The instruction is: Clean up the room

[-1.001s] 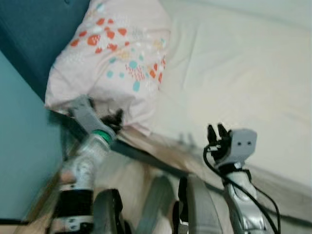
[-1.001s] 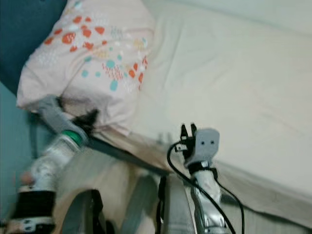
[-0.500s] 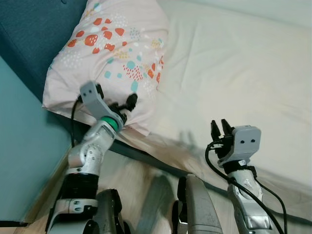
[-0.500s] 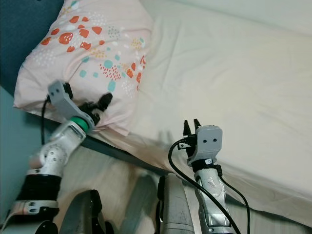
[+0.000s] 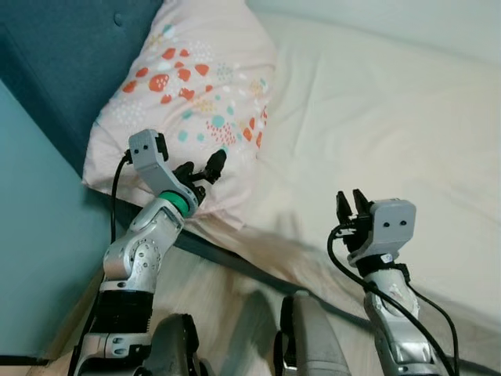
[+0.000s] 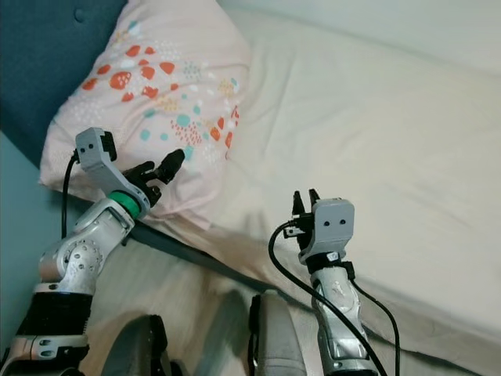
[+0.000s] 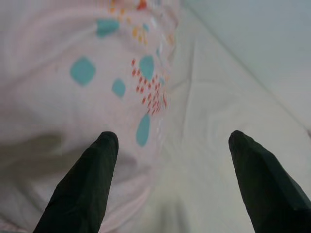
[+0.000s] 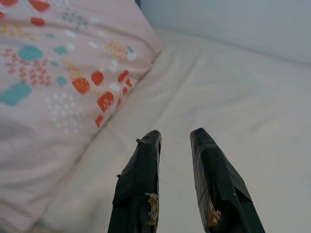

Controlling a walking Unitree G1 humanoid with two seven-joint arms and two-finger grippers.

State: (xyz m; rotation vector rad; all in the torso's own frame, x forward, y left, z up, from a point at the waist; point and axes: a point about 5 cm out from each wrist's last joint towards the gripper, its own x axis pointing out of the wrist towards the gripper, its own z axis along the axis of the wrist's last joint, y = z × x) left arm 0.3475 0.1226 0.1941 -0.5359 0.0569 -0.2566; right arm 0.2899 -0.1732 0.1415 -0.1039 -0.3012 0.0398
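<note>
The pale pink fabric pillow (image 5: 196, 110), printed with red strawberries and teal and orange spots, lies at the head of the bed, its top edge against the dark teal padded headboard (image 5: 70, 55) and its near corner reaching the mattress edge. Left of the bed stands a plain light teal wall (image 5: 31, 258). The left gripper (image 5: 205, 168) hovers just over the pillow's lower right part, its two black fingers (image 7: 92, 184) spread wide apart and grasping nothing; whether they touch the fabric cannot be told. To the right spreads the cream bed sheet (image 5: 391, 117), lightly creased. The right gripper (image 5: 350, 205) is raised above the sheet near the bed's near edge, well apart from the pillow, its fingers (image 8: 143, 184) close together with a narrow gap, empty
</note>
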